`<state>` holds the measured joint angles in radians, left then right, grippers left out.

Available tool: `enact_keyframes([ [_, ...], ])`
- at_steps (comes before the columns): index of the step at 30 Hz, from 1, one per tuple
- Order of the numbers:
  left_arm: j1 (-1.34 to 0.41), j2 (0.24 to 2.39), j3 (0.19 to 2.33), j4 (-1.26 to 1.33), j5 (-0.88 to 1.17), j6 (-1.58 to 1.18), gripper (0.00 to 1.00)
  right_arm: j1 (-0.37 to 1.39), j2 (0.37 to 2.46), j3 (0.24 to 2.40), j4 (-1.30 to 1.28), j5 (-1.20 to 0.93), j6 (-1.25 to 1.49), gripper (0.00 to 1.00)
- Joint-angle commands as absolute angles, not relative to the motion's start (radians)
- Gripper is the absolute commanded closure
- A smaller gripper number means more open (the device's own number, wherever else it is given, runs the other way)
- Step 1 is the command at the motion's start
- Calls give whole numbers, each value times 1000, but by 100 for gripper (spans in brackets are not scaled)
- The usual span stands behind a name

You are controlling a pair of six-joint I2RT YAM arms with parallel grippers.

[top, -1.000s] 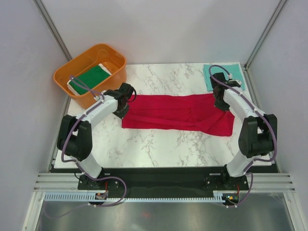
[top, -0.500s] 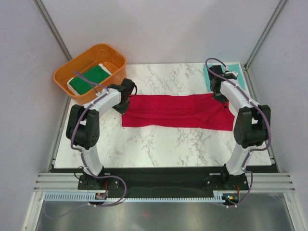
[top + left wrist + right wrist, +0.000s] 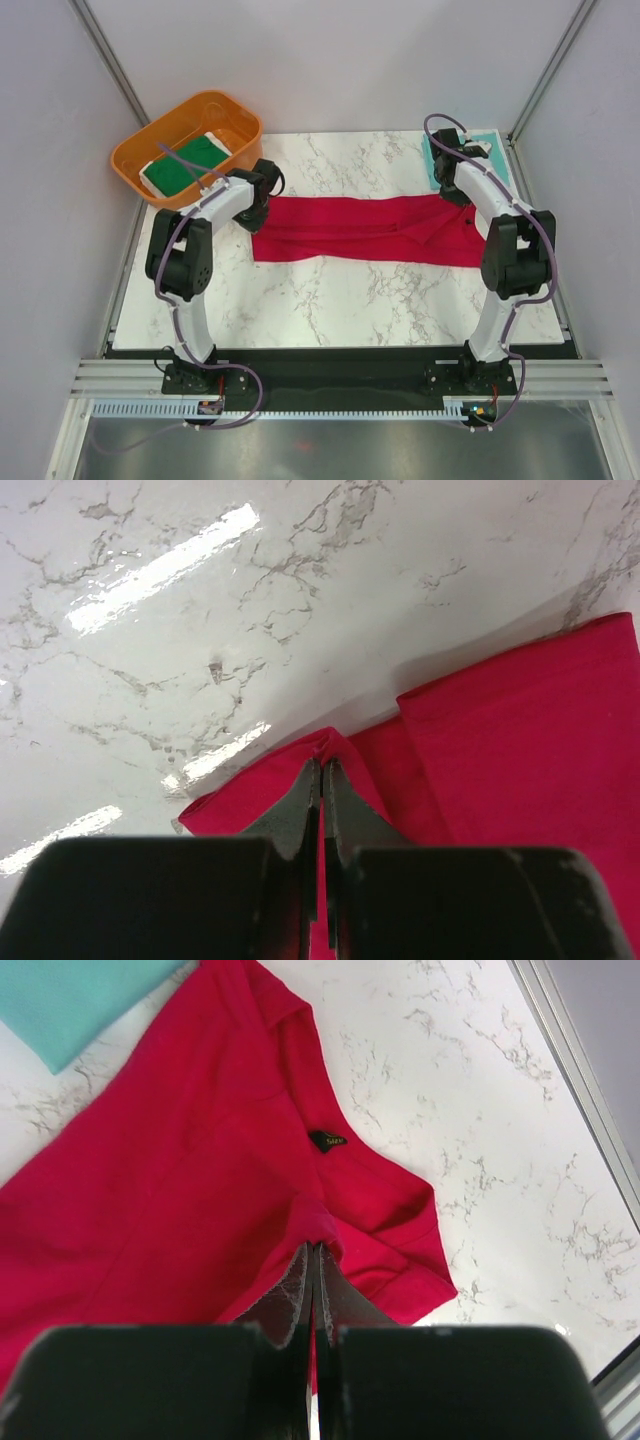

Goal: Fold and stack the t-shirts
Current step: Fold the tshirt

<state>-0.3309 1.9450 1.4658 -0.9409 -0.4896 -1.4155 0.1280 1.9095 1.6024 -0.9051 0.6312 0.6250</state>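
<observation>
The red t-shirt (image 3: pixel 365 228) lies as a long band across the middle of the marble table. My left gripper (image 3: pixel 262 200) is shut on the shirt's left end; the pinched fold shows in the left wrist view (image 3: pixel 322 748). My right gripper (image 3: pixel 462 197) is shut on the shirt's right end near the collar label (image 3: pixel 328 1141); the pinch shows in the right wrist view (image 3: pixel 312 1230). The teal t-shirt (image 3: pixel 488 155) lies folded at the far right corner and also shows in the right wrist view (image 3: pixel 80 995). The dark green t-shirt (image 3: pixel 183 163) lies in the orange tub.
The orange plastic tub (image 3: pixel 135 155) stands at the far left, partly off the table. The marble table (image 3: pixel 330 300) has a metal rail along its right edge (image 3: pixel 575 1060). White walls close in the sides and back.
Both grippers have moved toward the far edge, carrying the red shirt's near edge over itself. The shirt is now a narrower band, and its right end lies flatter.
</observation>
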Motion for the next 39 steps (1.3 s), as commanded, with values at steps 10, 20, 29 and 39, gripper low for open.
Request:
enact_keyframes([
  [10,-324,2025,1604,-971,-511,-1319,93,124,1993,1686,-904,683,598,100],
  [20,-345,1930,1592,-973,-595,-1152,62,123,2016,1675,-913,686,612,100],
  [29,-429,1813,1428,-971,-638,-1134,60,112,2019,1701,-928,660,635,100],
  [39,-476,1888,1376,-962,-523,-1128,60,103,2115,1867,-922,592,577,95],
])
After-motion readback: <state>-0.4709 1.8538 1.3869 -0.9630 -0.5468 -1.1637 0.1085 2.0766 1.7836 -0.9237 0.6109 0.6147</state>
